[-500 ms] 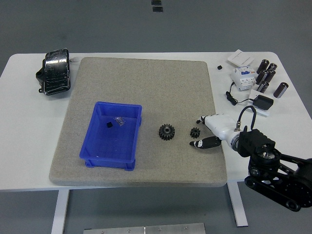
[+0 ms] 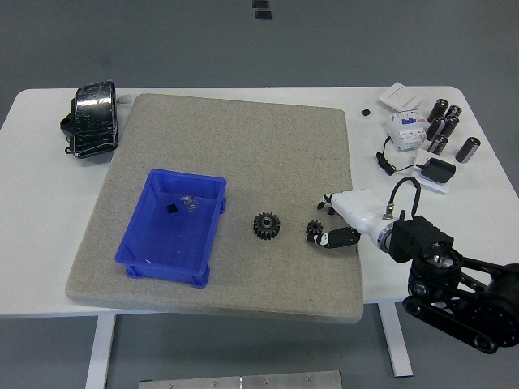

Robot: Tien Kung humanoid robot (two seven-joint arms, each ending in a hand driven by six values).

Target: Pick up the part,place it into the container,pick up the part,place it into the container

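- While two black gears are lying on the grey mat (image 2: pixel 243 146), the larger gear (image 2: pixel 265 226) is sitting just right of the blue container (image 2: pixel 138 243) and the smaller gear (image 2: pixel 313 230) is resting between the right hand's (image 2: pixel 332 223) fingers.
- The one right hand is reaching in from the right, its fingers (image 2: pixel 345 237) closing around the smaller gear, though a firm grasp cannot be told.
- The single container is holding a small black piece (image 2: pixel 171 209) and a small clear bag (image 2: pixel 190 203).
- Several dark cylinders (image 2: pixel 444 128) are standing at the desk's (image 2: pixel 49 203) far right, and one black bundle (image 2: pixel 92 119) is lying far left.
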